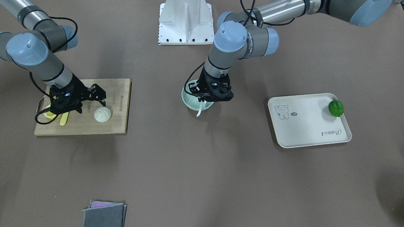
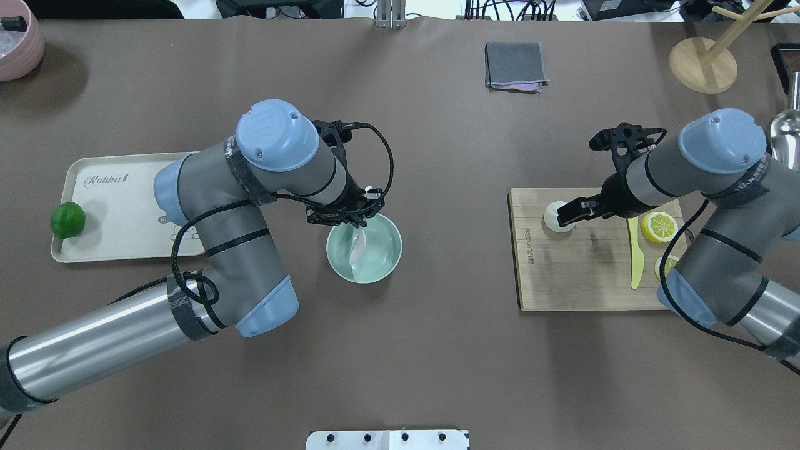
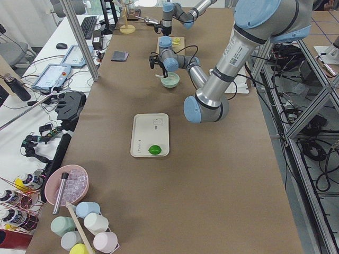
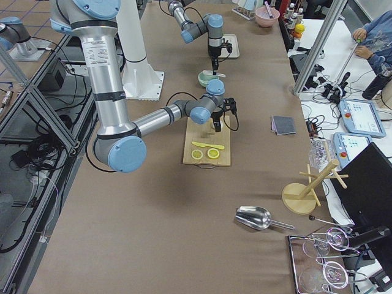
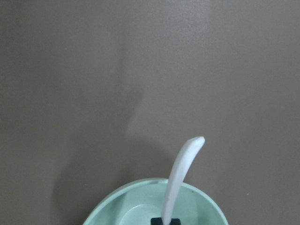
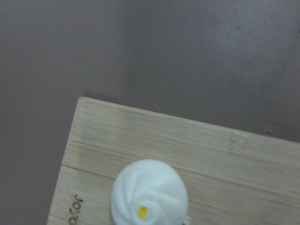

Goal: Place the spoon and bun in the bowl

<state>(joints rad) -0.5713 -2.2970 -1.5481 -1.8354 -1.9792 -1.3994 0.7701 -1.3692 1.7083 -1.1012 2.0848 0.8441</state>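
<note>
Knife (image 2: 635, 256), lemon slices (image 2: 659, 226) near bun (image 1: 102, 114) (same board (image 2: 575, 275))

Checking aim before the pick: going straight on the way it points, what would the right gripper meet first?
Probably the small round white steamed bun on the wooden cutting board; the right gripper points down, nearly over it, though depth is unclear.
</note>
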